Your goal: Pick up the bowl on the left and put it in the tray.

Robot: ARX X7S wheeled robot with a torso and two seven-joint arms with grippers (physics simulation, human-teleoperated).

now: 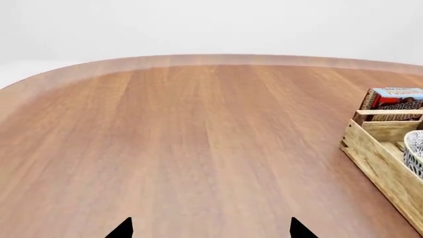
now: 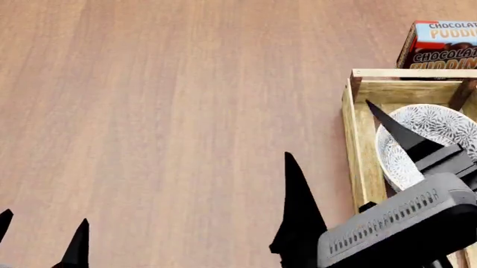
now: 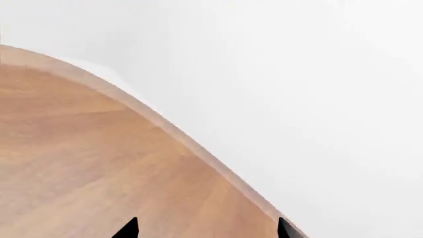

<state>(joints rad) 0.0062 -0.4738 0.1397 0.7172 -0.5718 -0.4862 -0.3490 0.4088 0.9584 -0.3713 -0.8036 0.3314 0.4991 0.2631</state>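
The right hand [image 2: 339, 139] reaches forward from the near right corner of the head view, its dark grey, ribbed body low in the picture and its two black pointed fingers [image 2: 298, 206] spread wide apart, holding nothing. One finger lies over bare worktop [image 2: 186, 111] just outside the tray's [image 2: 356, 145] long side wall; the other crosses above the bowl [image 2: 436, 128], so the tray wall and the bowl's near rim show between the two tips. Whether that finger touches the bowl cannot be told. The bowl sits inside the tray, past the right hand's tips and towards the tray's far end rail. The left hand [image 2: 41, 226] shows only as two black fingertips at the near left edge of the head view, apart and empty, over bare wood and well apart from tray and bowl; from its wrist camera the tray [image 1: 377, 153] lies off to one side ahead of the tips [image 1: 122, 229], with a sliver of the bowl [image 1: 415, 151] inside it. The right wrist camera sees only its two tips [image 3: 129, 229], the worktop's curved edge [image 3: 152, 114] and white background. By count: two hands, one bowl, one tray, and one pudding box [image 2: 439, 47] standing just beyond the tray's far end.
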